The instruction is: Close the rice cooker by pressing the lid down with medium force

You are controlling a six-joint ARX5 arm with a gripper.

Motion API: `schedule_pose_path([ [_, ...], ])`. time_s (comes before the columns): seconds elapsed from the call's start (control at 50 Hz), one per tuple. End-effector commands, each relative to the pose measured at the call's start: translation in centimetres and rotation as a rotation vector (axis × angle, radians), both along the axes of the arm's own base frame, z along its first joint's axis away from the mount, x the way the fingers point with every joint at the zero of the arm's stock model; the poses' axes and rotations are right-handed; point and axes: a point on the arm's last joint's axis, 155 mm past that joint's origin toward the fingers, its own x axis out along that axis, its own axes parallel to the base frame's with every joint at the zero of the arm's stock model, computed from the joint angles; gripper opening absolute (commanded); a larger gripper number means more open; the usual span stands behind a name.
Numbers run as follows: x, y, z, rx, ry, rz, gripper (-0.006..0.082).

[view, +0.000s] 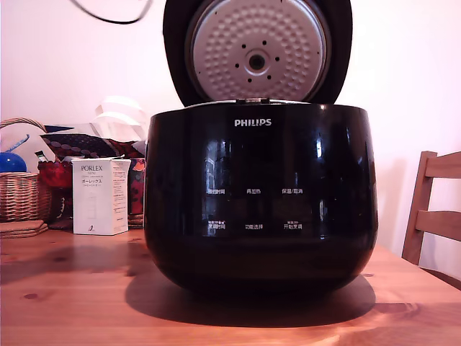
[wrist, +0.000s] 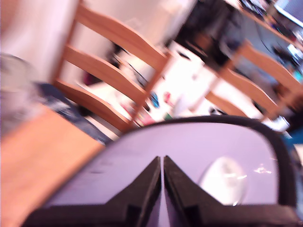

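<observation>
The rice cooker [view: 259, 202], glossy black with a white PHILIPS logo, stands in the middle of the wooden table [view: 72, 288]. Its lid [view: 257, 50] is raised nearly upright, and the dimpled silver inner plate [view: 216, 50] faces the exterior camera. My gripper does not show in the exterior view. In the blurred wrist view my gripper [wrist: 162, 161] is shut, its dark fingertips [wrist: 150, 172] meeting with nothing between them. It sits close over the lid's glossy outer face [wrist: 213, 146]. Whether it touches the lid I cannot tell.
At the exterior view's left stand a wicker basket [view: 21, 191], a white PORLEX box [view: 99, 194] and patterned bags. A wooden chair [view: 432, 216] is at that view's right. A black cable [view: 108, 14] hangs at the top. The wrist view shows more chairs [wrist: 113, 52] beyond the lid.
</observation>
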Motion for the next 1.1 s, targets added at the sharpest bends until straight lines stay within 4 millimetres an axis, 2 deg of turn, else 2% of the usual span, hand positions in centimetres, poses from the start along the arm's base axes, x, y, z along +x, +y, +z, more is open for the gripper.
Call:
schedule_pose_path([
  [0.0,-0.2,-0.6,-1.7,0.029,0.019,-0.024,-0.0023],
  [0.12,-1.7,-1.4,-2.5,0.064,0.037,-0.055,-0.0023],
  [0.18,-1.8,-1.4,-3.0,0.087,0.046,-0.046,-0.0023],
  [0.46,-0.5,0.0,-5.3,0.210,0.019,0.035,-0.0023],
  [0.92,0.9,1.1,-6.2,0.287,-0.039,0.094,-0.0023],
  [1.08,0.7,0.6,-6.3,0.290,-0.048,0.088,-0.0023],
])
